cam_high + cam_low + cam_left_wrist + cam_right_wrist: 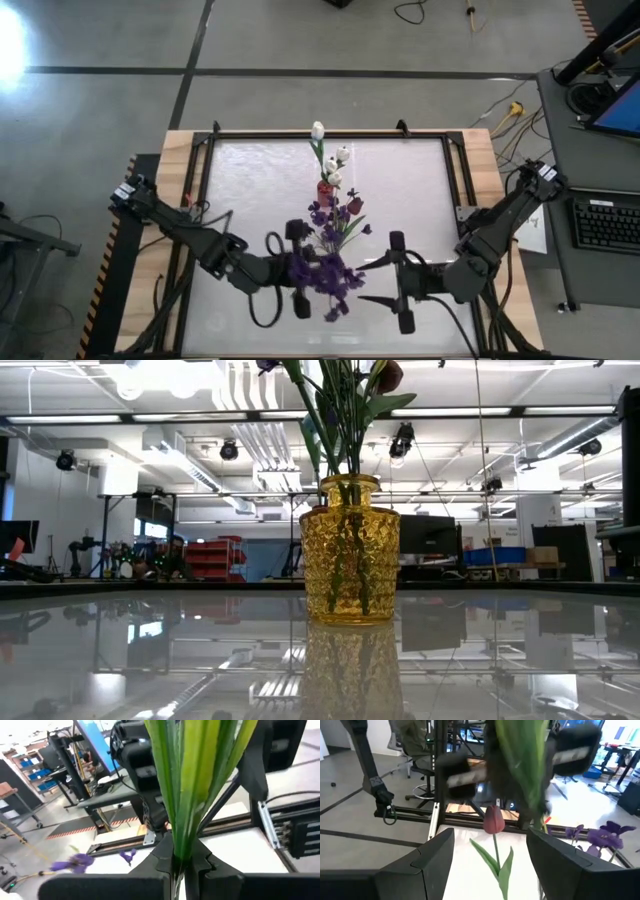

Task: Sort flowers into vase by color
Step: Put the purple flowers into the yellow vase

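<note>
A yellow glass vase (350, 550) stands mid-table on its base, with a dark red tulip (353, 205) and purple blooms (320, 215) rising from it. My left gripper (312, 270), near of the vase, is shut on a purple flower (328, 275). My right gripper (368, 281) stands open just to its right, fingers pointing toward it, with nothing between them. In the right wrist view the red tulip (494, 820) shows farther off beyond the open fingers. My left gripper pinches the purple flower's green stem and leaves (179, 851) between its two fingers. The fingers come level from the table's left and lie across the stem. The leaves fan upward from the hold, the blooms sit above, and the stem's lower end is hidden.
A dark frame (330, 134) borders the glossy table top. Cables trail from both arms near the front edge. A desk with a keyboard (605, 222) stands off the table's right side.
</note>
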`<state>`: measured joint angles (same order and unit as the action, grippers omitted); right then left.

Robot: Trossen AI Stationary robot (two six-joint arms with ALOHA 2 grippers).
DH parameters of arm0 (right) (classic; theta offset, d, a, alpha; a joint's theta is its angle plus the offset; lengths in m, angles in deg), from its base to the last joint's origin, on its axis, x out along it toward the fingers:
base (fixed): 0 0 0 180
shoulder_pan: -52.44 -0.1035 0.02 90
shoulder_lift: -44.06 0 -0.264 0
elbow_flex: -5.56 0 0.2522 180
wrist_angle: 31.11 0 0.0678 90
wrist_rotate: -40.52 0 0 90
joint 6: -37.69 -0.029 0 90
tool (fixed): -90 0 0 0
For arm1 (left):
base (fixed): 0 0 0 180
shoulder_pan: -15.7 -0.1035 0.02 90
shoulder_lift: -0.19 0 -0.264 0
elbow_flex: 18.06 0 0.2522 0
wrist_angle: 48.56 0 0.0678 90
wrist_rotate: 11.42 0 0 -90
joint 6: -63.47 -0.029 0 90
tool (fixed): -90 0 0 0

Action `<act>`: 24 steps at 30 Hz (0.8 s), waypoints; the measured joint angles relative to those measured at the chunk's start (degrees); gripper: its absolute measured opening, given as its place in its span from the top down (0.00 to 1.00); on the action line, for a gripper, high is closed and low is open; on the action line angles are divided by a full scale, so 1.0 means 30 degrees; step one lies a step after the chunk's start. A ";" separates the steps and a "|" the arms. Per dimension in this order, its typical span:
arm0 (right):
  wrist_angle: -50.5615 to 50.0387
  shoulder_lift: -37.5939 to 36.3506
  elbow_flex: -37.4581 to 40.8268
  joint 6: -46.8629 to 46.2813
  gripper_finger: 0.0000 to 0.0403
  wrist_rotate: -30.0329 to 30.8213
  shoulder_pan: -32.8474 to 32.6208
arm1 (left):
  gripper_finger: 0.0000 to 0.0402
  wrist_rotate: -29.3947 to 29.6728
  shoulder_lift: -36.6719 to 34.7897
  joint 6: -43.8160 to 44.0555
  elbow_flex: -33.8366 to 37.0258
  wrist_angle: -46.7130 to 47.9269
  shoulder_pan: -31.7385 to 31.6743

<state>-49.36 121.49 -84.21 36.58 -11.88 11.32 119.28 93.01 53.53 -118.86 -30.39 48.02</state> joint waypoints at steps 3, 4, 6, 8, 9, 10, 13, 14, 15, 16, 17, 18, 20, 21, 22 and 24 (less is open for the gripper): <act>-0.0040 0.0000 0.0065 -0.0142 0.40 -0.0011 -0.0007 | 1.00 -0.0811 -0.0853 0.0125 0.0317 0.0190 0.0000; -0.0044 -0.0001 0.0073 -0.0142 0.40 -0.0004 -0.0007 | 1.00 -0.0882 -0.1133 0.0125 0.0601 0.0193 0.0008; -0.0096 -0.0007 0.0108 -0.0265 0.40 -0.0004 -0.0050 | 1.00 -0.1219 -0.1816 0.0225 0.1593 0.0191 0.0000; -0.0335 -0.0007 0.0120 -0.0498 0.40 -0.0004 -0.0051 | 1.00 -0.2506 -0.2669 0.0602 0.2978 -0.0667 -0.0212; -0.0437 -0.0007 0.0131 -0.0618 0.40 -0.0004 -0.0051 | 1.00 -0.3399 -0.3263 0.0675 0.3831 -0.1468 -0.0309; -0.0442 -0.0007 0.0148 -0.0640 0.40 -0.0004 -0.0051 | 1.00 -0.4013 -0.3818 0.0700 0.4710 -0.2347 -0.0440; -0.0414 -0.0007 0.0182 -0.0645 0.40 0.0004 -0.0080 | 1.00 -0.5610 -0.5275 0.0445 0.7310 -0.4296 -0.0834; -0.0401 -0.0007 0.0182 -0.0676 0.40 0.0000 -0.0080 | 1.00 -0.6084 -0.5568 0.0324 0.8072 -0.4779 -0.1000; -0.0401 -0.0007 0.0182 -0.0717 0.40 0.0004 -0.0080 | 1.00 -0.6564 -0.5863 0.0086 0.8863 -0.5408 -0.1156; -0.0394 -0.0007 0.0188 -0.0780 0.40 0.0004 -0.0080 | 1.00 -0.6836 -0.6181 -0.0224 0.9538 -0.5906 -0.1308; -0.0379 -0.0007 0.0184 -0.0845 0.40 0.0010 -0.0080 | 1.00 -0.6895 -0.6534 -0.0523 1.0131 -0.6427 -0.1466; -0.0391 -0.0007 0.0186 -0.0940 0.40 0.0011 -0.0080 | 1.00 -0.6902 -0.6870 -0.0760 1.0641 -0.7114 -0.1670; -0.0393 -0.0007 0.0189 -0.1154 0.40 0.0011 -0.0080 | 1.00 -0.7134 -0.7528 -0.0892 1.1618 -0.8121 -0.2037; -0.0401 -0.0007 0.0185 -0.1175 0.40 0.0011 -0.0080 | 1.00 -0.7556 -0.7758 -0.0868 1.2150 -0.8480 -0.2233; -0.0393 -0.0007 0.0187 -0.1191 0.40 0.0018 -0.0080 | 1.00 -0.8138 -0.7871 -0.0827 1.2653 -0.9102 -0.2419; -0.0393 -0.0007 0.0189 -0.1265 0.40 0.0028 -0.0080 | 1.00 -0.9142 -0.7972 -0.0794 1.3889 -1.0626 -0.2617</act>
<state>-50.54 121.46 -83.64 32.78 -11.80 11.08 91.85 69.10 51.15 -77.19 -62.26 40.17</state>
